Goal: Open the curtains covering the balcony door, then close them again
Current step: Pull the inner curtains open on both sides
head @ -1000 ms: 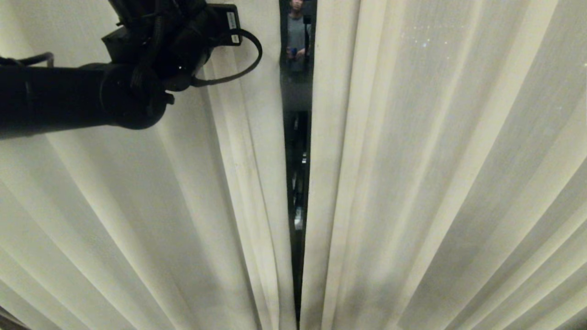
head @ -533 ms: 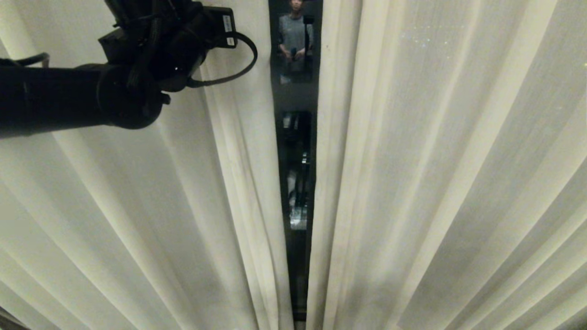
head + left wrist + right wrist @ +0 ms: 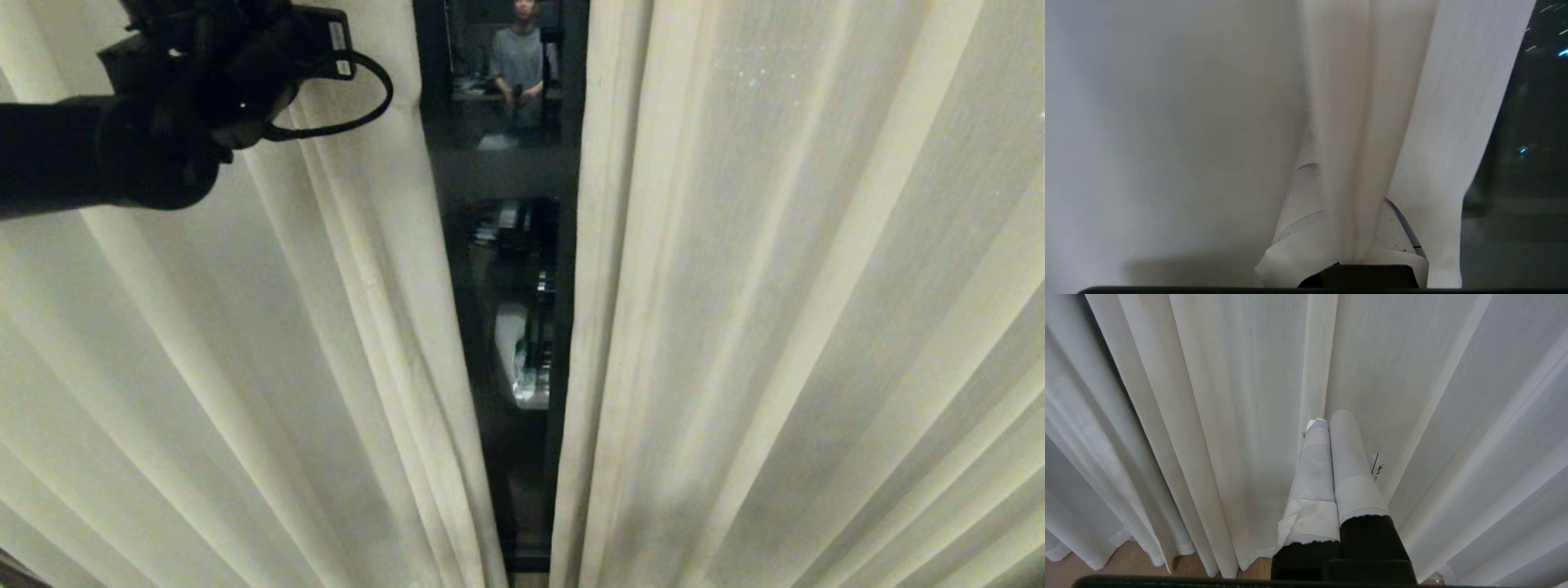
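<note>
Two cream pleated curtains hang before me, a left panel (image 3: 269, 367) and a right panel (image 3: 775, 310). Between them a dark strip of the balcony door (image 3: 506, 175) shows. My left arm (image 3: 147, 122) reaches in at the upper left, its fingers hidden in the head view. In the left wrist view the left gripper (image 3: 1349, 171) is shut on a fold of the left curtain (image 3: 1355, 102), with white-taped fingers (image 3: 1298, 228) on either side of it. The right gripper (image 3: 1327, 418) is shut and empty, pointing at the right curtain (image 3: 1249, 396) low down.
A person (image 3: 522, 61) is reflected in the door glass. A frosted band (image 3: 514, 171) crosses the pane. Wooden floor (image 3: 1126, 561) shows under the curtain hems in the right wrist view. Dark glass (image 3: 1527, 122) lies beside the held fold.
My left arm has moved to the left with the left curtain's edge in its grip. The gap between the panels has widened, showing more of the door.
</note>
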Controlling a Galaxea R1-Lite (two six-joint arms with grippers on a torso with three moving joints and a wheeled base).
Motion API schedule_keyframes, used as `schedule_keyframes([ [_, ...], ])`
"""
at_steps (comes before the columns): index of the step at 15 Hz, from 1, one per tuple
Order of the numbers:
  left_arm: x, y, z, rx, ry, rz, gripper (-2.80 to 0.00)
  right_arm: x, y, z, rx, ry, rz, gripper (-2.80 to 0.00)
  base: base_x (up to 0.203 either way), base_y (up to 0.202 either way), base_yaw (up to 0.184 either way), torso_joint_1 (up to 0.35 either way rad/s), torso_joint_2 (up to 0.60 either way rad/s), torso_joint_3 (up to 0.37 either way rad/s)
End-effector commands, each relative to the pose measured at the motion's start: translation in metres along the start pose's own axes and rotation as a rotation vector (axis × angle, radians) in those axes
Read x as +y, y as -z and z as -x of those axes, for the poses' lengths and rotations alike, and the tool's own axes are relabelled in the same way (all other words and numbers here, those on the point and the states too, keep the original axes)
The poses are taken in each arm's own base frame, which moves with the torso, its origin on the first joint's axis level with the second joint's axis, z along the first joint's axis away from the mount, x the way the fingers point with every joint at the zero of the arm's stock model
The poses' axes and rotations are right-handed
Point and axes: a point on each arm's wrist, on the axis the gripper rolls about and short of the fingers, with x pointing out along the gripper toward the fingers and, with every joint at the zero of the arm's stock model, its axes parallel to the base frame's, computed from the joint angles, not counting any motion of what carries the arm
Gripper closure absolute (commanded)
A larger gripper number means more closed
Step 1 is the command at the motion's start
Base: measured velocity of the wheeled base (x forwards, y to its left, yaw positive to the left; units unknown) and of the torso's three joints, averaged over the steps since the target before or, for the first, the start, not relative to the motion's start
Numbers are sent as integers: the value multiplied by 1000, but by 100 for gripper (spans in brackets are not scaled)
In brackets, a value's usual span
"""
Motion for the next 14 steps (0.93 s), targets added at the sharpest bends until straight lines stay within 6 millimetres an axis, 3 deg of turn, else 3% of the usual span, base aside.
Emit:
schedule_keyframes([
  [1,26,-9,3,-6,-24,-18,0,0,0,0,1,-1,1,0,0,0,0,0,0,0],
  [4,59,-9,7,22,-50,-49,0,0,0,0,1,-1,1,0,0,0,0,0,0,0],
  [8,87,-5,20,55,-115,-54,0,0,0,0,1,-1,1,0,0,0,0,0,0,0],
  [14,92,-4,26,67,-124,-54,0,0,0,0,1,-1,1,0,0,0,0,0,0,0],
])
